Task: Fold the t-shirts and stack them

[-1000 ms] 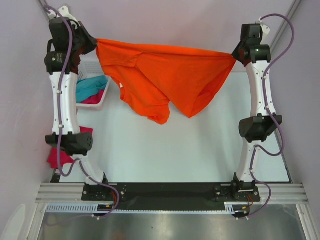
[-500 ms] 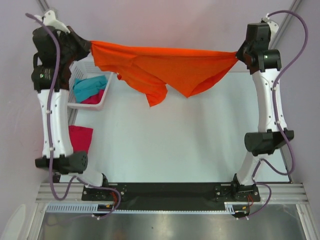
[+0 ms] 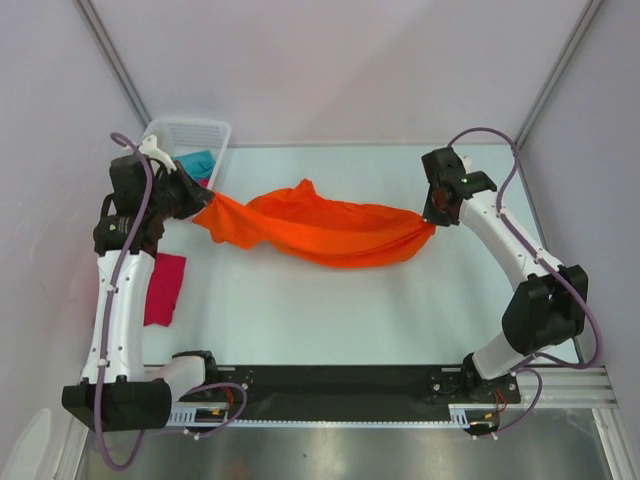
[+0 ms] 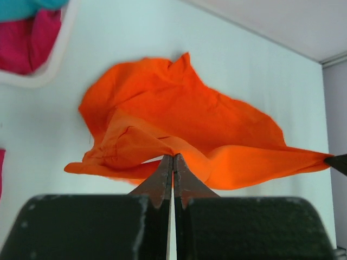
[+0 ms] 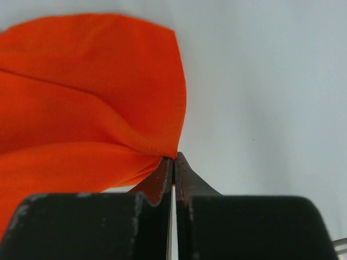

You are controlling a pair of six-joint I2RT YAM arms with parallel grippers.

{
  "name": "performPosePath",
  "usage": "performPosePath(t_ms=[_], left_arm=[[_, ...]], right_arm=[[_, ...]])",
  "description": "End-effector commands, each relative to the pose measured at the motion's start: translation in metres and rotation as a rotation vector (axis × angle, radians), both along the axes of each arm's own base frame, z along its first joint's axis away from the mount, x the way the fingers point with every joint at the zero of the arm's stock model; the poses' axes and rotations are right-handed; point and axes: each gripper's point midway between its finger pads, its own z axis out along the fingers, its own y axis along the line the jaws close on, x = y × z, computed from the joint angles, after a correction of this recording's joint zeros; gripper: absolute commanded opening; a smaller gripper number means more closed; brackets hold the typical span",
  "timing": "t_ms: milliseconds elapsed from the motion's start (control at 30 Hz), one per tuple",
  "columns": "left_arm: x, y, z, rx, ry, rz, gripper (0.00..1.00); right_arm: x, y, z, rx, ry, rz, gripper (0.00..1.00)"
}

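The bright orange t-shirt [image 3: 320, 228] hangs stretched between my two grippers, low over the table's middle, its middle sagging onto the surface. My left gripper [image 3: 203, 208] is shut on its left end [image 4: 162, 146]. My right gripper [image 3: 432, 222] is shut on its right corner [image 5: 162, 146]. A teal t-shirt [image 3: 197, 162] and a pink one lie in the white basket [image 3: 190, 132] at the back left; both also show in the left wrist view [image 4: 27, 32]. Another crimson pink t-shirt [image 3: 164, 288] lies flat at the table's left edge.
The basket stands at the back left corner, just behind my left gripper. The pink t-shirt lies under my left arm. Enclosure walls and metal frame posts [image 3: 555, 75] border the table at the back and sides.
Both grippers have come down and toward the near side with the orange t-shirt. It hung high and spread near the back wall; now it is low and bunched across the table's middle.
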Motion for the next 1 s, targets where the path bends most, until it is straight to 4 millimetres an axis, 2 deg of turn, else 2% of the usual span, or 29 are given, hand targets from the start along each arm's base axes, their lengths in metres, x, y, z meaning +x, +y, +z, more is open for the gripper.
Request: performPosePath(t_ms=[0,100,167,200,233,300,333,433,567,633,700,767,800,867,900,933,967], left_arm=[[-0.022,-0.003,-0.002,0.012,-0.017,-0.035,0.00],[-0.025,-0.003,-0.022,0.016,0.045,-0.039,0.00],[-0.020,0.000,-0.034,0.019,0.088,-0.026,0.01],[-0.018,0.000,-0.038,0.016,0.106,-0.025,0.02],[-0.012,-0.001,-0.046,0.004,0.132,-0.032,0.02],[-0.005,-0.003,-0.052,-0.009,0.153,-0.040,0.04],[0.001,-0.003,-0.060,-0.015,0.177,-0.043,0.04],[0.012,-0.001,-0.066,-0.011,0.204,-0.037,0.04],[0.017,0.005,-0.052,0.007,0.171,-0.006,0.05],[0.019,0.005,-0.056,0.006,0.181,-0.006,0.06],[0.024,0.006,-0.067,0.001,0.203,-0.007,0.10],[0.031,0.005,-0.070,-0.002,0.212,-0.012,0.22],[0.039,0.005,-0.079,-0.005,0.235,-0.013,0.25],[0.053,0.006,-0.075,-0.011,0.220,-0.009,0.25],[0.063,0.006,-0.084,-0.014,0.242,-0.007,0.24],[0.073,0.010,-0.078,-0.009,0.225,0.006,0.24],[0.080,0.010,-0.081,-0.011,0.235,0.010,0.24]], right_arm=[[-0.004,0.006,0.030,0.031,-0.113,0.004,0.00],[0.001,0.003,0.028,0.012,-0.113,-0.010,0.00],[0.007,0.005,0.026,0.005,-0.111,-0.002,0.00],[0.013,0.006,0.016,-0.004,-0.084,0.002,0.00],[0.020,0.006,0.020,0.001,-0.090,-0.002,0.00],[0.030,0.009,0.011,-0.001,-0.062,0.010,0.00],[0.041,0.011,0.006,-0.006,-0.053,0.011,0.00],[0.057,0.014,0.005,-0.012,-0.040,0.009,0.00],[0.058,0.019,0.011,0.000,-0.060,0.011,0.00],[0.058,0.019,0.010,0.007,-0.066,0.009,0.00],[0.058,0.016,0.004,0.000,-0.050,0.003,0.00],[0.062,0.016,-0.001,0.002,-0.043,-0.001,0.00],[0.068,0.014,0.001,0.011,-0.056,-0.007,0.00],[0.078,0.013,-0.006,0.017,-0.045,-0.017,0.00],[0.088,0.009,0.000,0.023,-0.067,-0.031,0.00],[0.095,0.007,0.001,0.024,-0.073,-0.040,0.00],[0.103,0.006,-0.013,0.018,-0.046,-0.045,0.00]])
